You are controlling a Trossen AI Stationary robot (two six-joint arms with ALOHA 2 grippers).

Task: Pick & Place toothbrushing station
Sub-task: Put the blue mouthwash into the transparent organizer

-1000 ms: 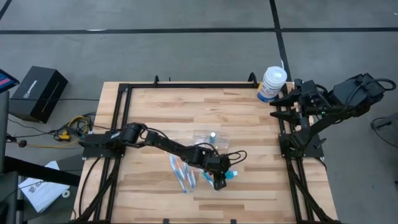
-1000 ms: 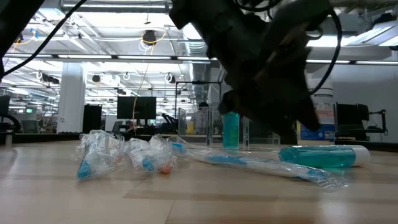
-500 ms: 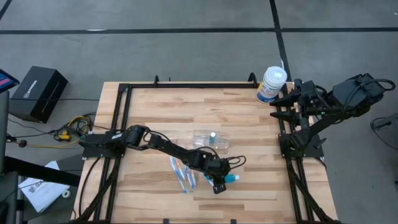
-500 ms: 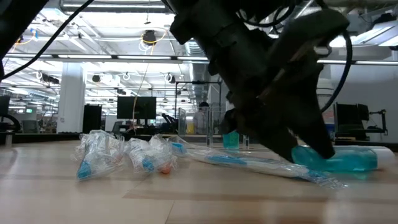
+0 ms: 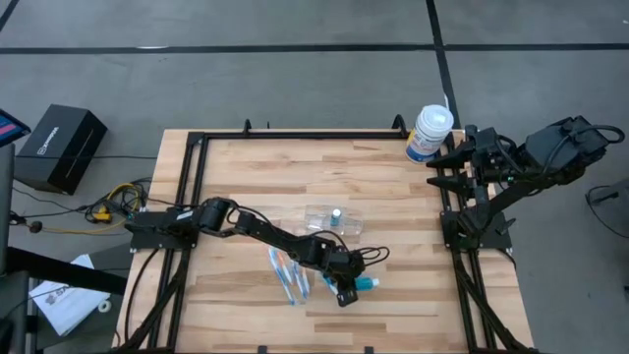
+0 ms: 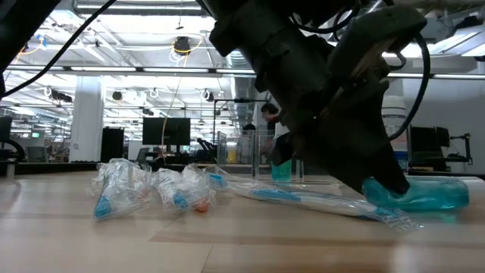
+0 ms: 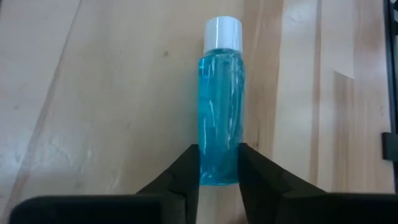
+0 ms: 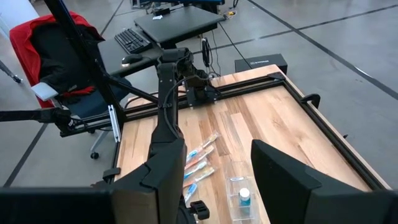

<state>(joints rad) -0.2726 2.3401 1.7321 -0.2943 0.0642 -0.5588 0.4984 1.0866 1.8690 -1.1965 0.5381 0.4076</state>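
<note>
Closing in on the small blue bottle [image 7: 221,106], the left gripper [image 7: 219,177] now has both dark fingers pressed against the bottle's base end, where a second ago they stood wide with the bottle loose between them. The bottle lies flat on the wooden table [image 5: 246,167], its white cap pointing away from the gripper, so it looks clamped but not yet lifted. The toothbrushing station [image 5: 332,219], the clear plastic holder with something small and blue already standing in it, sits a little way beyond the gripper, toward the table's middle. The wrapped toothbrushes [image 5: 289,273] lie just beside the gripper on its other side. The right gripper [image 5: 450,165] waits well apart at the table's far edge, fingers spread wide and empty, near the white canister [image 5: 429,132]. My guess is the bottle goes to the holder next.
</note>
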